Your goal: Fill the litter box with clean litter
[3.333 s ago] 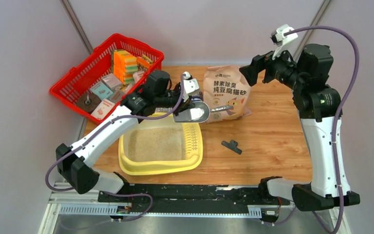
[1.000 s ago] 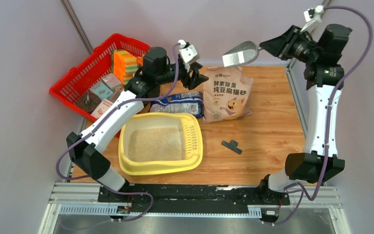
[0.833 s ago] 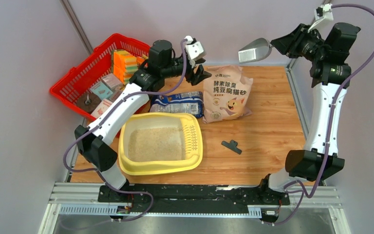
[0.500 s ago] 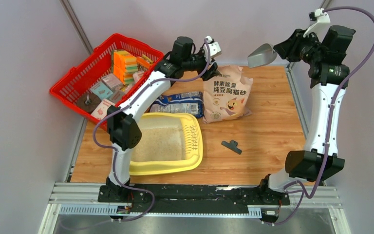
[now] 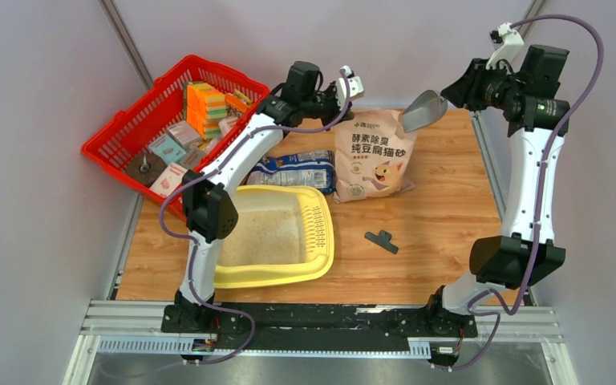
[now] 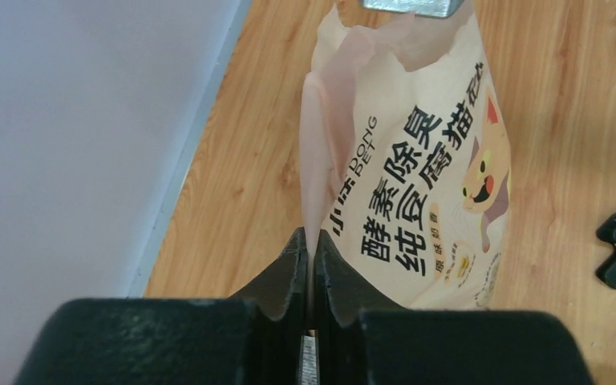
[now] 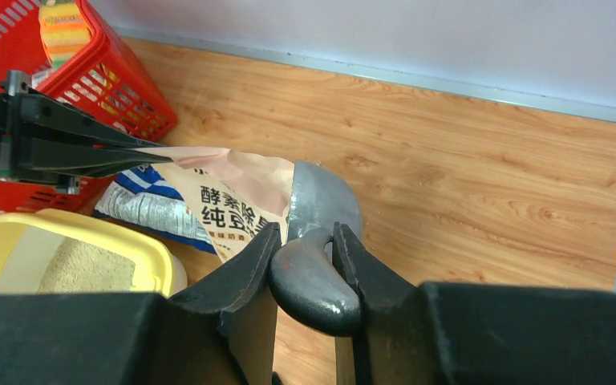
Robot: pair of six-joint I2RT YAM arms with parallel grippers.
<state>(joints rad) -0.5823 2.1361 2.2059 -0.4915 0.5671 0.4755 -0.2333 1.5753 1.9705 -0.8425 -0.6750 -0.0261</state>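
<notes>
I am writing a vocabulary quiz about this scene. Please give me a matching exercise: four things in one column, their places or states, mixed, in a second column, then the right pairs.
Things
1. tan paper bag with dark lettering
2. grey metal scoop
3. pale-yellow rectangular plastic litter box
4. small black plastic clip

Places or states
A. lies on the wooden table, right of the litter box
B. holds beige granules
C. top edge pinched by the left pincer
D. held by its handle in the right pincer

Pairs: 1-C, 2-D, 3-B, 4-A
</notes>
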